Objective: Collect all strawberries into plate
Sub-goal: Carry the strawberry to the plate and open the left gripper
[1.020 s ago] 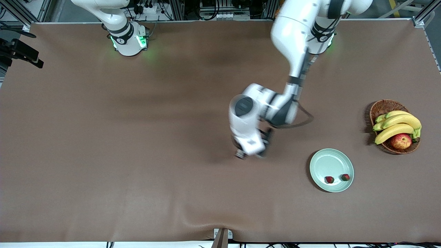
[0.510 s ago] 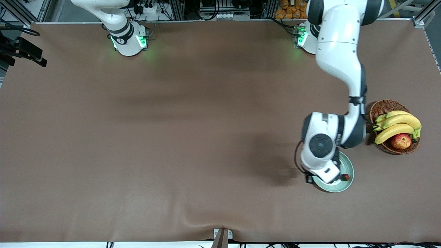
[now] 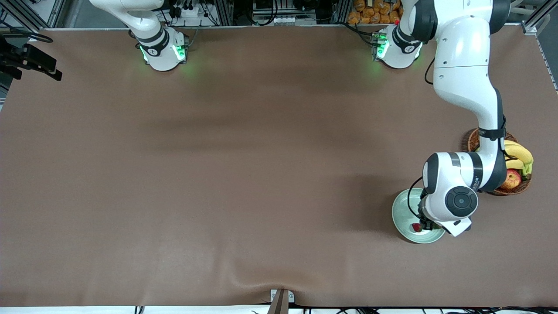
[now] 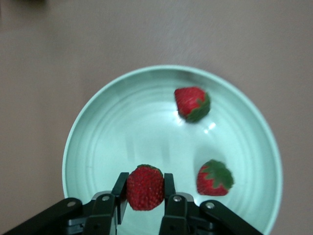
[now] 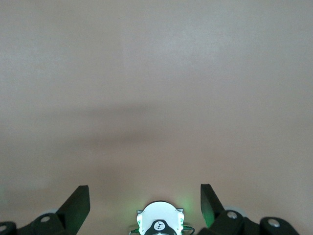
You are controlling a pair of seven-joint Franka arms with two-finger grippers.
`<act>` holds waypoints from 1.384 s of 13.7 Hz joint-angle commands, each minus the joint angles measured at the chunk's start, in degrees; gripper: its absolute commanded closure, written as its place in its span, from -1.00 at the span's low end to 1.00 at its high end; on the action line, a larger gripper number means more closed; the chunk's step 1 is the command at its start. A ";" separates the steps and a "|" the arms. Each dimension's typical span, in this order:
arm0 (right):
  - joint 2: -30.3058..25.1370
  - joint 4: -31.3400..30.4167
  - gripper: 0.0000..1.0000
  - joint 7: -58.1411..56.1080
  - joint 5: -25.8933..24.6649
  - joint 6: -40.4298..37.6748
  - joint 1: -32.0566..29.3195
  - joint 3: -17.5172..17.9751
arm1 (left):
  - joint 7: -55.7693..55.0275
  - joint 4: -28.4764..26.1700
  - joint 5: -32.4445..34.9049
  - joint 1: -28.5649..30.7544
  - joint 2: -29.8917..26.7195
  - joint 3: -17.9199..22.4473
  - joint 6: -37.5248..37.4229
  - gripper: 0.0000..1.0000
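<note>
The pale mint-green plate (image 3: 400, 212) (image 4: 122, 122) lies near the left arm's end of the table. Two strawberries (image 4: 191, 103) (image 4: 214, 177) lie in it, apart from each other. My left gripper (image 4: 145, 180) hangs just over the plate, shut on a third strawberry (image 4: 145, 190) pinched between its black fingers. In the front view the left hand (image 3: 451, 203) covers part of the plate, and one lying strawberry (image 3: 417, 227) peeks out beside it. My right gripper (image 5: 144, 201) waits open and empty over bare table by its own base.
A brown wicker basket (image 3: 519, 186) with bananas (image 3: 518, 152) and a red-yellow apple (image 3: 512, 178) stands beside the plate, toward the left arm's end and a little farther from the front camera. The left forearm crosses over it.
The left arm has swung from mid-table toward its own end and now hangs over the plate. The right arm has not moved.
</note>
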 commanded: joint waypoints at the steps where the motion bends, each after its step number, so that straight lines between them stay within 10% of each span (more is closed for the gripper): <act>1: 0.23 1.03 -1.00 -0.64 -0.32 -0.96 0.19 -0.12 | 1.38 -2.48 -0.20 0.40 -1.22 -2.05 -0.79 1.00; 5: 0.32 1.03 -1.00 -0.64 -0.32 -0.87 0.19 -0.12 | 1.73 -2.75 -0.20 0.49 -1.13 -2.40 -0.70 1.00; 6: 0.32 1.03 -1.00 -0.64 -0.32 -0.87 0.19 -0.12 | 2.17 -2.66 -0.20 0.49 -1.13 -2.40 -0.70 0.40; 7: 0.32 1.03 -1.00 -0.64 -0.32 -0.87 0.19 -0.12 | 2.44 -2.66 -0.20 0.40 -1.13 -2.31 -0.79 -0.82; 8: 0.32 1.03 -1.00 -0.64 -0.32 -0.87 0.19 -0.12 | 2.53 -2.66 -0.20 -0.03 -1.13 -2.23 -0.79 -1.00; 19: 0.49 1.03 -1.00 -0.73 -0.32 -0.43 0.10 -0.12 | 19.74 -2.66 0.24 1.89 -16.59 -2.14 -9.22 -1.00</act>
